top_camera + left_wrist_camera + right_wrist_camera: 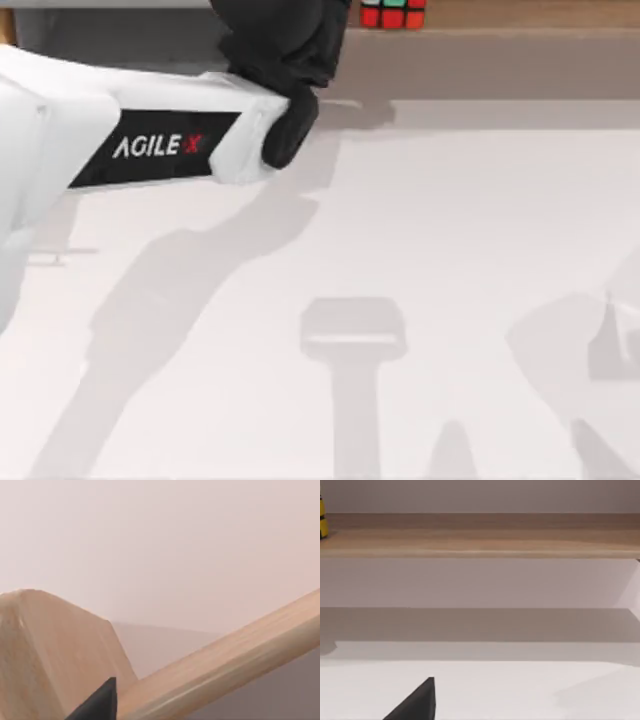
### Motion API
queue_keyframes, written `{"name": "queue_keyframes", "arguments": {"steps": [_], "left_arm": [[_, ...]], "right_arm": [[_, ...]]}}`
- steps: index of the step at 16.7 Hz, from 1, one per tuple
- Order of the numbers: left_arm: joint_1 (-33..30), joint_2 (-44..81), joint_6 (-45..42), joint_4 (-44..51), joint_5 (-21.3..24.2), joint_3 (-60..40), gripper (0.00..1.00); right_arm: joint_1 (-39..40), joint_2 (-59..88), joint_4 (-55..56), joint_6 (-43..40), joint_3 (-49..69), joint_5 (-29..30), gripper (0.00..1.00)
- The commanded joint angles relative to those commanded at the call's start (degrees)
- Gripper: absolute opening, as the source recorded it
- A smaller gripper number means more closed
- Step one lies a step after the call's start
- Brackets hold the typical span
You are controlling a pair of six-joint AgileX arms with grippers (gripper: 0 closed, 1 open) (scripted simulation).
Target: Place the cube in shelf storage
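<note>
The cube point(392, 12), with red, green and orange tiles in a black grid, rests on the tan plank of the shelf storage point(520, 14) at the top view's far edge. Below the plank lies the shadowed brownish-grey recess point(480, 65). My left gripper point(285, 45), a black mass at the end of the white arm, sits just left of the cube and apart from it, over the shelf's front. The left wrist view looks close along a wooden plank point(235, 660) and a wooden block point(50, 650). In the right wrist view the shelf storage point(480, 535) stands ahead, with a yellow-and-black sliver of the cube point(322, 522) on it.
The white table point(400, 250) spreads in front of the shelf, crossed by arm shadows. My left arm's white link point(150, 140) lies across the upper left. The right arm is parked off the right side, facing the shelf.
</note>
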State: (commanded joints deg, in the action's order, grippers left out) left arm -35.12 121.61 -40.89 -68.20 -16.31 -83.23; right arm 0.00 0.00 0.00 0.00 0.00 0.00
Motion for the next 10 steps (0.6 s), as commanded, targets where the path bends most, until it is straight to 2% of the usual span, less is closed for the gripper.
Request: {"name": "queue_keyframes", "arguments": {"steps": [4,10], "left_arm": [[11.57,-10.94,-14.66,-6.48,10.59,12.0,1.0],[37.11,-18.9,-33.38,-14.01,26.72,29.58,1.0]], "right_arm": [[0.0,0.0,0.0,0.0,0.0,0.0,1.0],[0.0,0.0,0.0,0.0,0.0,0.0,1.0]]}}
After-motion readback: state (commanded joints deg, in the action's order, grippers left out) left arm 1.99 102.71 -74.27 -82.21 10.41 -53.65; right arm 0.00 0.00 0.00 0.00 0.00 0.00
